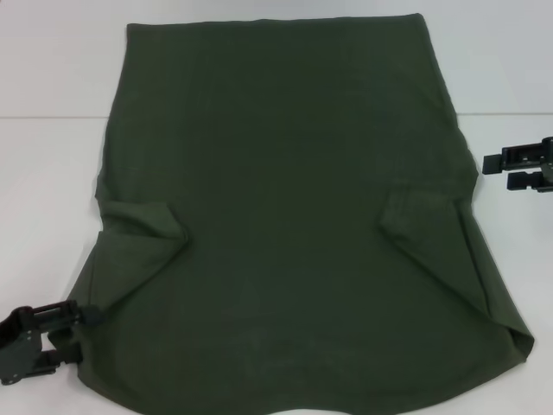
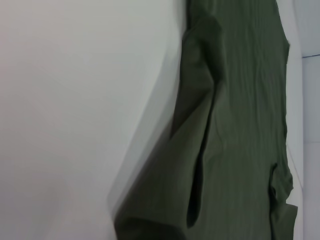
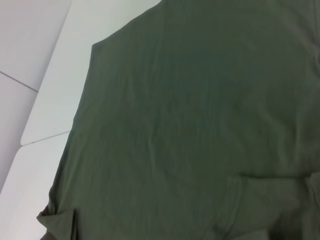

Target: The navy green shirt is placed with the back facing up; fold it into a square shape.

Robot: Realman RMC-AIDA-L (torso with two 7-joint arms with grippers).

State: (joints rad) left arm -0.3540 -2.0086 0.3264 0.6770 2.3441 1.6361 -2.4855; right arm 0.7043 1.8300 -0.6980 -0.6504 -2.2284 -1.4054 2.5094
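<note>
- So we've got the navy green shirt (image 1: 294, 216) spread flat on the white table (image 1: 52, 69), plain side up, taking up most of what our head camera sees.
- Both sleeves are already folded in over the body: one flap (image 1: 143, 226) on our left side, another (image 1: 415, 216) on our right.
- Our left gripper (image 1: 76, 333) is down at the near left corner of the shirt, right at the fabric edge. Its two black fingers look spread apart one above the other, the top one touching or just overlapping the hem there. Can't tell if any cloth is actually caught between them.
- From that gripper, the shirt runs away to the right and forward, with the left sleeve flap just ahead of it.
- Our right gripper (image 1: 518, 169) sits off the far right edge of the shirt, over bare table, just beside the fabric but not touching it. Fingers are parted with a clear gap, nothing in them.
- The right sleeve flap lies just inward of that gripper.
- Wrist views mostly show olive cloth (image 3: 200, 125) and table, with the shirt's edge (image 2: 200, 125) blurred in the left one.
</note>
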